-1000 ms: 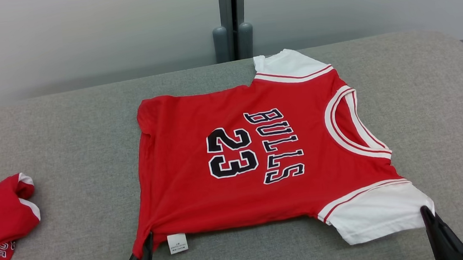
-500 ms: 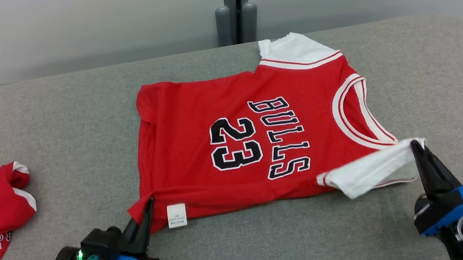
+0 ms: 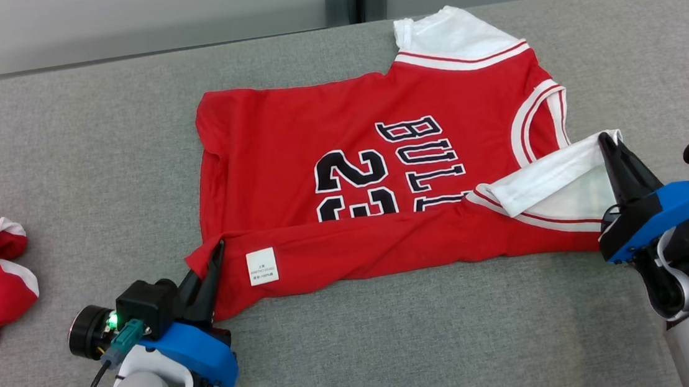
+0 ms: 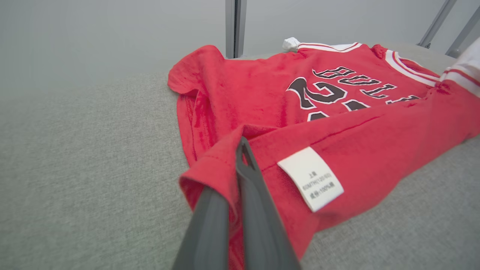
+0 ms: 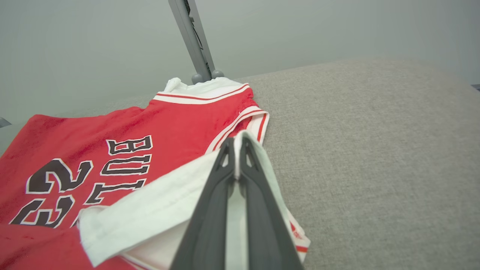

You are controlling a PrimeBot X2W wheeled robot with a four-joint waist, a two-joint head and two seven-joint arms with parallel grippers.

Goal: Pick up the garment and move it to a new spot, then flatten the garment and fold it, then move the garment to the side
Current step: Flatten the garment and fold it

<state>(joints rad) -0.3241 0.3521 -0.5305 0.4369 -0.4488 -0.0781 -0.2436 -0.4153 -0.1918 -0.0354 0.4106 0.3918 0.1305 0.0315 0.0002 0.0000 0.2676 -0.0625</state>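
My L gripper [image 3: 218, 253] pinches the red Bulls jersey [image 3: 288, 123] by its hem corner, R gripper [image 3: 604, 142] pinches its white sleeve [image 3: 543, 181], near edge folded over, rest flat mid grey cushion [image 3: 87, 178].

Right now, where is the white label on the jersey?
In the head view the label sits at the lower left of the jersey, on its lifted near edge, just right of the left gripper, which is shut on that corner.

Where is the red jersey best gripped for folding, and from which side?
Pinch its near edge from the robot's side: left gripper on the hem corner, right gripper on the white sleeve. The red jersey lies sideways, so these thin ends face it.
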